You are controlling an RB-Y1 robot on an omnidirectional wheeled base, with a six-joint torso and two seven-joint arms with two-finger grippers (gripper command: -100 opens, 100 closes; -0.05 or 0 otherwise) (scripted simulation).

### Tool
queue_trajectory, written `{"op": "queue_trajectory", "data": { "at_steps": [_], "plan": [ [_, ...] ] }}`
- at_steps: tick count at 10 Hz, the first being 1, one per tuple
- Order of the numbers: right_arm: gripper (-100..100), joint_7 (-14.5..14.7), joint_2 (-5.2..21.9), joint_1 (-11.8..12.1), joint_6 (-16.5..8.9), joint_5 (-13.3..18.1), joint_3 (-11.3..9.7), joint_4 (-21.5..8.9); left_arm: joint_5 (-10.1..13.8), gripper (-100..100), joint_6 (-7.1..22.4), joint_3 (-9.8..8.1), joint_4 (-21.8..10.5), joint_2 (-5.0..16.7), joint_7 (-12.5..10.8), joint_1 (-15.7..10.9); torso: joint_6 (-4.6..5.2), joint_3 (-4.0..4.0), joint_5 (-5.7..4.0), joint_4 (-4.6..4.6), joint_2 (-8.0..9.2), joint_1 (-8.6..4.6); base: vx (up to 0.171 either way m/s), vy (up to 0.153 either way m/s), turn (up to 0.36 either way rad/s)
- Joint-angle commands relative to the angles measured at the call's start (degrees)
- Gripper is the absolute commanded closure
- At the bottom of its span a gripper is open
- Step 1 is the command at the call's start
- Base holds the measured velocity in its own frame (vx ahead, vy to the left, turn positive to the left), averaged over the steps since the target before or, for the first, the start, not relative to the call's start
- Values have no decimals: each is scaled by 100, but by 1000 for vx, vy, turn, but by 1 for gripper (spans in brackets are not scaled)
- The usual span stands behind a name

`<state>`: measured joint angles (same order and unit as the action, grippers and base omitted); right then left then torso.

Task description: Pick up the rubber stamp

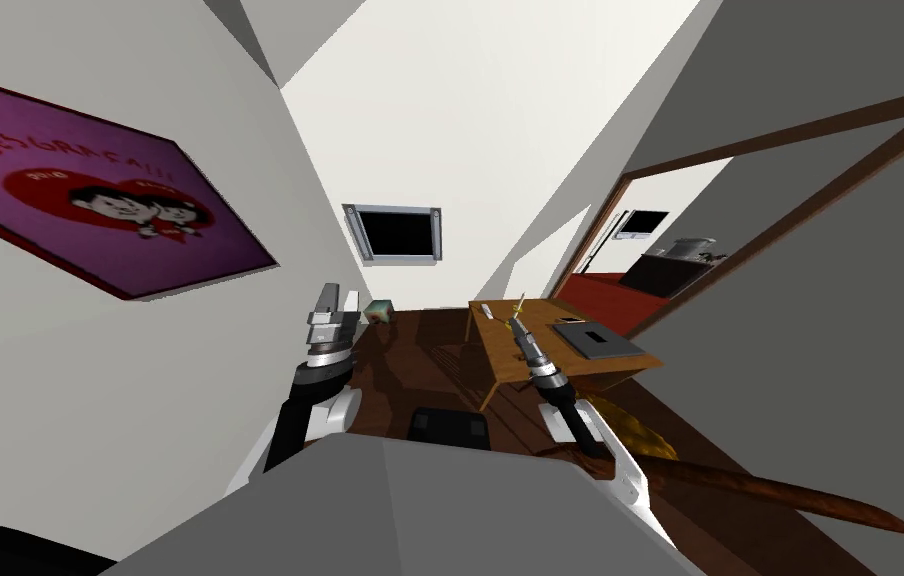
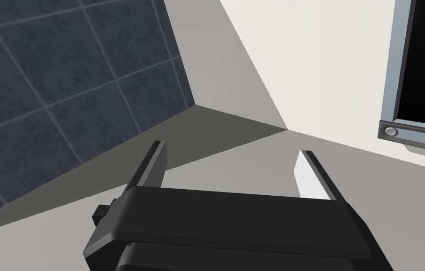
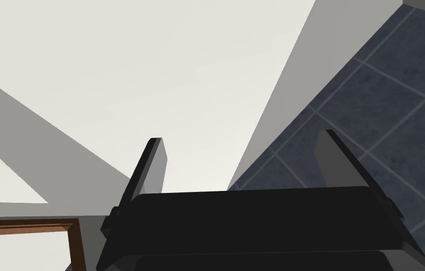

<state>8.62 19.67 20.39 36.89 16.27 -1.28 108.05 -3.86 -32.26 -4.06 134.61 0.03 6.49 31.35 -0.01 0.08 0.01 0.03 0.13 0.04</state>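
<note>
A wooden table [image 1: 630, 362] stands ahead and to my right. On it lie a flat grey slab [image 1: 595, 338], a small pale item [image 1: 487, 312] near the far edge and a thin yellow stick [image 1: 520, 303]. I cannot tell which of these is the rubber stamp. My right gripper [image 1: 519, 328] is raised in front of the table's near left side, and in its wrist view the right gripper [image 3: 240, 136] stands open with nothing between the fingers. My left gripper [image 1: 333, 299] is raised by the left wall, and the left gripper [image 2: 233, 148] is open and holds nothing.
A small teal box [image 1: 377, 311] sits on the dark wood floor by the far wall. A dark window [image 1: 398, 234] hangs above it. A doorway [image 1: 640, 260] opens to the right of the table. A long brown wooden piece [image 1: 780, 495] lies close on my right.
</note>
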Motion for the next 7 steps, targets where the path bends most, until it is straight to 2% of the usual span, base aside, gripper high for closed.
{"op": "queue_trajectory", "data": {
  "at_steps": [1,2,3,4,6,7],
  "plan": [
    [-100,37,114,-35,64,117,-47,-168,0,0,0,0,0,0,0,0,0,0,0,0,0,0,-35,12,103],
    [-100,113,336,-170,188,362,-151,-369,0,0,0,0,0,0,0,1,4,0,0,0,0,-3,-35,17,189],
    [-100,113,336,-170,188,362,-151,-488,0,0,0,0,0,0,0,0,0,0,-1,0,-1,-3,-26,11,98],
    [-100,192,558,-307,307,614,-264,-678,0,0,0,-1,0,0,0,1,5,-1,-1,0,-2,-5,-31,20,161],
    [-100,192,558,-307,307,614,-264,-820,0,0,0,-1,0,0,0,1,4,-1,-1,0,-2,-4,-22,10,56],
    [-100,274,777,-445,422,873,-384,-1041,0,0,0,-1,0,0,0,1,6,-3,-1,-1,-6,-7,-20,13,229]
  ]
}}
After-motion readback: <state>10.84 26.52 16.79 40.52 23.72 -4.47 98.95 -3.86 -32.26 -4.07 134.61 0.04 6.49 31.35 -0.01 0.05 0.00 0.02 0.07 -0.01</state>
